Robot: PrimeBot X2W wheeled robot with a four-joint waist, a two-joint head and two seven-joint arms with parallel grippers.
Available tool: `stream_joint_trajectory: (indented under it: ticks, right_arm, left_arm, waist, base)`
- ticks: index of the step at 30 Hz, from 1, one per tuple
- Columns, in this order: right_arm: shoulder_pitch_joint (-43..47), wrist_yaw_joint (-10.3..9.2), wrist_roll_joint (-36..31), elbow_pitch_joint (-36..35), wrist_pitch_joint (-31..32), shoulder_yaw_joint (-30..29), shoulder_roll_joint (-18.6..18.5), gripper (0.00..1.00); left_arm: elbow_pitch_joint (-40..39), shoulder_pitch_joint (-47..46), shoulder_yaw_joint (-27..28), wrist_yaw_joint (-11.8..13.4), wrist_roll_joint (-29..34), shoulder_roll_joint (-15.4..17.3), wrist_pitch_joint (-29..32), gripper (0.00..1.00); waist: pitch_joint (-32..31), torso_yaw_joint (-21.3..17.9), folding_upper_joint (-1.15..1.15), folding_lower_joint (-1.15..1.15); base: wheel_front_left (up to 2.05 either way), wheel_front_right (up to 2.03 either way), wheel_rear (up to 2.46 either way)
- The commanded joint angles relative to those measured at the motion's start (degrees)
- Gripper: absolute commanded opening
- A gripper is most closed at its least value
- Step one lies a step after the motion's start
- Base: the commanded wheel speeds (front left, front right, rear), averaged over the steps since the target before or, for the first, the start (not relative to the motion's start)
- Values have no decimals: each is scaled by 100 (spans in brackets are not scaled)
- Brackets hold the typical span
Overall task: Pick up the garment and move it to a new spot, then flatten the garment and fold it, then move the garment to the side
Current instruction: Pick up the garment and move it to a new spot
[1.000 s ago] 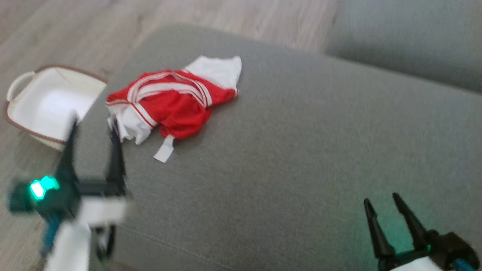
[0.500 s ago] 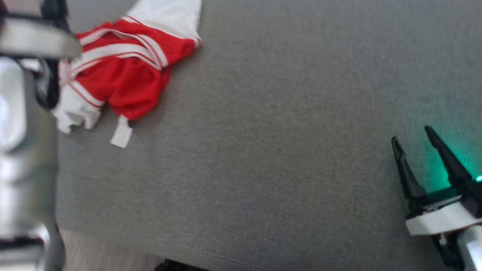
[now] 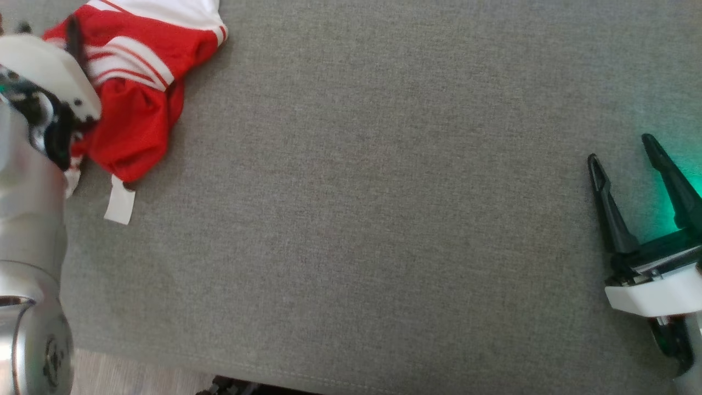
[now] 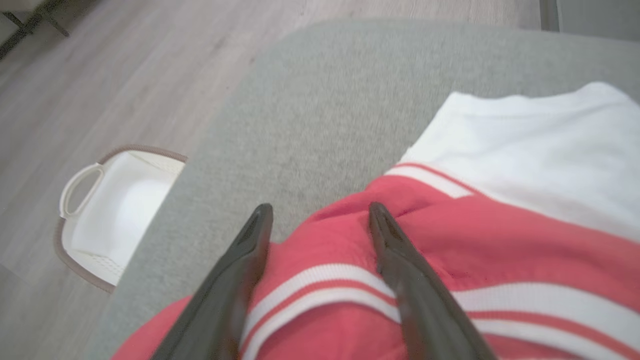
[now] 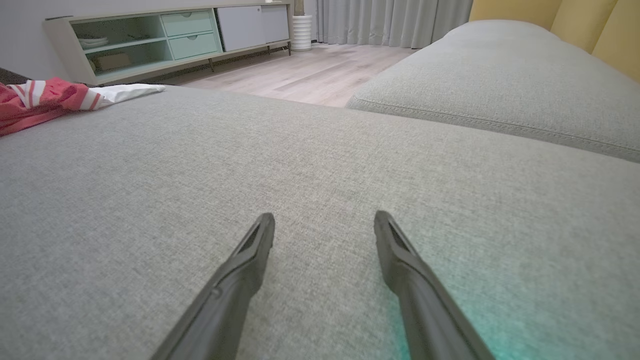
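1. Grey sofa cushion [image 3: 384,219] is your work surface, and it's mostly bare fabric across the middle of the head view.
2. You've got the garment [image 3: 131,109], a red sports piece with white stripes and a white panel, bunched up at the cushion's far-left corner in that view. A white label [image 3: 119,204] pokes out of its near edge and lies flat on the cushion.
3. Your left arm [image 3: 27,219] comes up the left edge of the head view, silver forearm first, with the wrist housing over the crumpled red fabric.
4. From the left wrist camera, your left gripper [image 4: 320,210] points down over the garment with its fingers spread wide. One tip is over the red fabric, the other right at its edge by the grey. Nothing's pinched between them, and I can't tell if the tips touch the cloth.
5. Your right gripper [image 3: 621,148] is well apart from the garment at the right edge of the head view, fingers wide apart and empty, low over bare cushion with a green glow [image 3: 685,181] beside it.
6. Off the cushion's edge, a white basket [image 4: 107,262] with a brown rim sits on the wood floor [image 4: 125,75].
7. Your right wrist view looks across to a second grey cushion [image 5: 500,75], a low cabinet [image 5: 165,35] and curtains [image 5: 390,20].
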Motion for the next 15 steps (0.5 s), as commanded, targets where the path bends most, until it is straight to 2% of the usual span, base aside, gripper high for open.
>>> stream_joint_trajectory:
  ticks: [1, 4, 5, 6, 8, 12, 15]
  right_arm:
    - [58, -5, -76, 120, 16, 58, -96, 100]
    - [36, -5, -122, 114, 17, 60, -83, 100]
    - [22, -5, -130, 115, 20, 61, -82, 100]
    - [5, -5, -135, 119, 20, 62, -87, 100]
    - [-29, -5, -181, 136, 25, 54, -104, 100]
    - [-73, -5, -235, 204, 34, 34, -60, 100]
    - [-73, -5, -258, 364, 27, 55, 61, 100]
  left_arm:
    - [-25, -160, 83, -16, -84, 343, 65, 100]
    - [233, -124, 6, -28, -176, 282, 217, 100]
    - [276, -109, -7, -30, -225, 250, 233, 42]
    - [310, -90, -16, -31, -303, 197, 261, 0]
    - [331, -63, -42, -33, -462, 115, 259, 0]
    - [171, -101, -218, -34, -592, 155, -165, 0]
    - [-17, -224, -517, -34, -730, 181, -427, 0]
  waist:
    - [50, 16, 0, 0]
    - [99, 40, 0, 0]
    - [109, 49, 0, 0]
    - [114, 58, 0, 0]
    - [103, 76, 0, 0]
    - [-26, 100, 0, 0]
    - [-376, 53, 0, 0]
  base:
    - [0, 0, 0]
    - [0, 0, 0]
    - [0, 0, 0]
    - [0, 0, 0]
    - [0, 0, 0]
    - [0, 0, 0]
    - [0, 0, 0]
